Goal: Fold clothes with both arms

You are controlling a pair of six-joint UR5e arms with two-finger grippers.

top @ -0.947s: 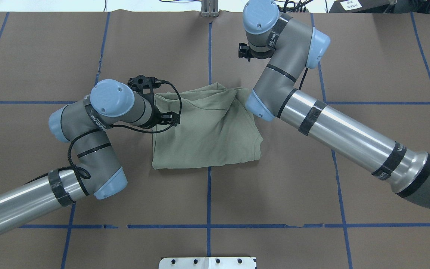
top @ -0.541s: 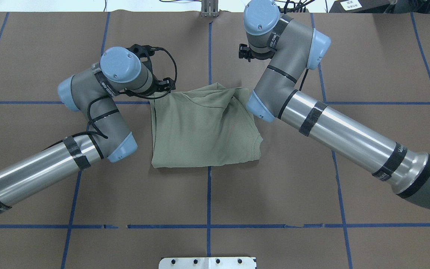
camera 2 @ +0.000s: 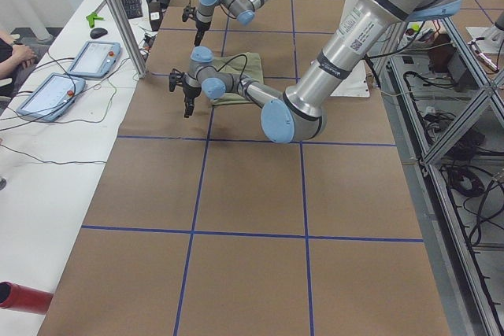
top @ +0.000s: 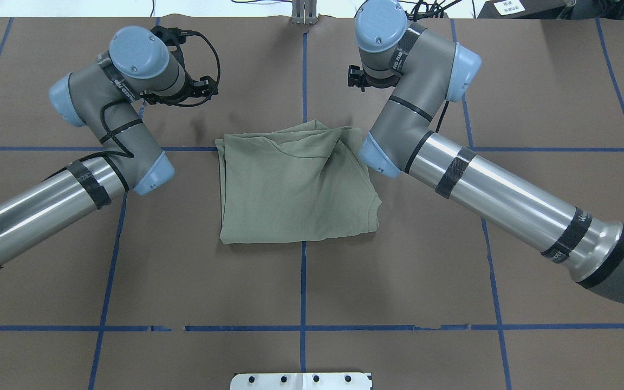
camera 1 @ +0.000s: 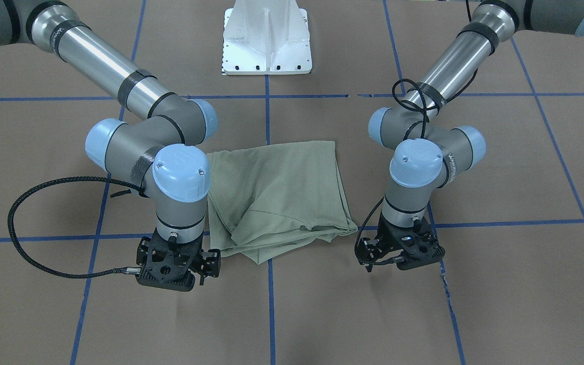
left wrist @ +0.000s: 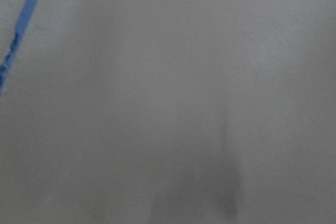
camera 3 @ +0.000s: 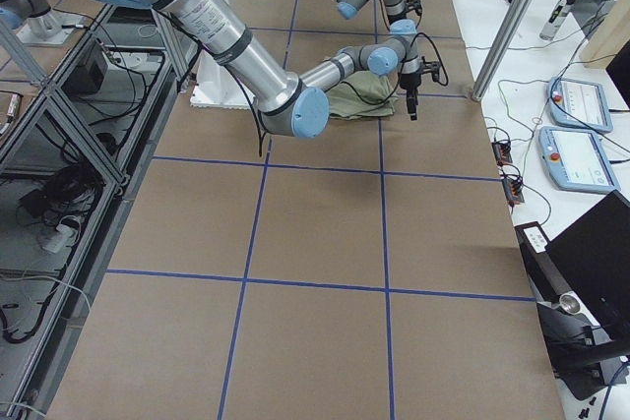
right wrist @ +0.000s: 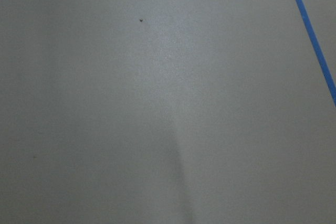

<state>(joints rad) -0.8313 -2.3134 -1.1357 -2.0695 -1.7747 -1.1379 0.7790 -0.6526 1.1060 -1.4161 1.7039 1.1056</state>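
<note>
Shirt: the pale green shirt (top: 296,187) lay folded into a compact, nearly square bundle at the middle of the table (top: 507,81), flat on the brown paper.
Shirt position: it sat astride the central blue tape line (top: 303,281), with its far part over the cross line of the grid.
Long axis: only a little wider than deep, the longer side ran across the table from the robot's left to its right, roughly square to the tape grid.
Which way it pointed: the straight, tidy edge faced the white base plate (camera 1: 266,45); the bunched edge, with layers overlapping in a diagonal ridge, faced away from the robot. Collar, logo and tag did not show.
Right near corner: a curved hem edge lay there, by the right arm's elbow.
Left gripper: the left gripper (camera 1: 398,256) pointed down over bare paper, just beyond the shirt's far left corner and clear of the cloth.
Left fingers: wide open.
Right gripper: the right gripper (camera 1: 170,268) also pointed down, just beside the far right corner, not touching the fabric.
Right fingers: likewise wide open.
Wrist views: both showed only brown paper and a strip of blue tape, with no cloth.
Beside the table: a white bench (camera 2: 47,163) carried two grey handheld pendants.
</note>
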